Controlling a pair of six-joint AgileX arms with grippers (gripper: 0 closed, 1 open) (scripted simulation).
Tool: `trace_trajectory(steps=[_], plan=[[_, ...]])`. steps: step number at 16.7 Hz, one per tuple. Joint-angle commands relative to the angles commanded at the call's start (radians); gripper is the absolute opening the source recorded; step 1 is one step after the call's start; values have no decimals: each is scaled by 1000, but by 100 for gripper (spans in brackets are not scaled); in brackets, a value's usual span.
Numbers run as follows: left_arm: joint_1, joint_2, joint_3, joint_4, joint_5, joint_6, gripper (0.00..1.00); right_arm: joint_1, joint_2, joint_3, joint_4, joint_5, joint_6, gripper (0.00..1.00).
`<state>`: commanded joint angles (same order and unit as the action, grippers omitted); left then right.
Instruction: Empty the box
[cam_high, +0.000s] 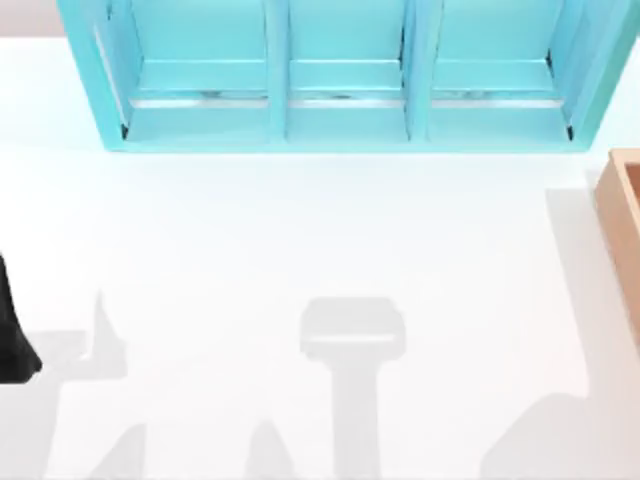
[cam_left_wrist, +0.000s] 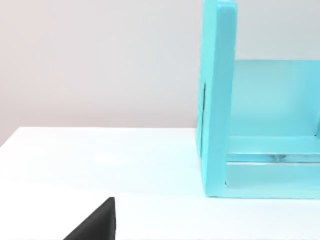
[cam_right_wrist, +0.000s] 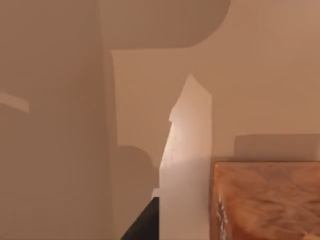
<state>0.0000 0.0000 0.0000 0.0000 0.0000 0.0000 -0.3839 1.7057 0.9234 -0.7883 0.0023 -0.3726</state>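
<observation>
The box is light tan wood and stands at the table's right edge, cut off by the frame. In the right wrist view the camera is down among the box's tan inner walls. A small brown marbled item lies close by inside the box. A dark sliver of my right gripper shows beside a pale lit strip. A black part of my left arm sits at the table's left edge. A black tip of the left gripper hangs over the white table, far from the box.
A large turquoise three-compartment shelf unit stands along the back of the table, and its left end wall faces the left wrist camera. The white tabletop spreads between shelf and arms, crossed by grey arm shadows.
</observation>
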Motion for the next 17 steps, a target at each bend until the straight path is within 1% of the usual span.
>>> trace_trajectory(steps=[7,8,17], plan=[[0,0,0,0,0,0,100,0,0,0,0,0,0,2],[0,0,0,0,0,0,100,0,0,0,0,0,0,0],[0,0,0,0,0,0,100,0,-4,3,-3,1,1,0]])
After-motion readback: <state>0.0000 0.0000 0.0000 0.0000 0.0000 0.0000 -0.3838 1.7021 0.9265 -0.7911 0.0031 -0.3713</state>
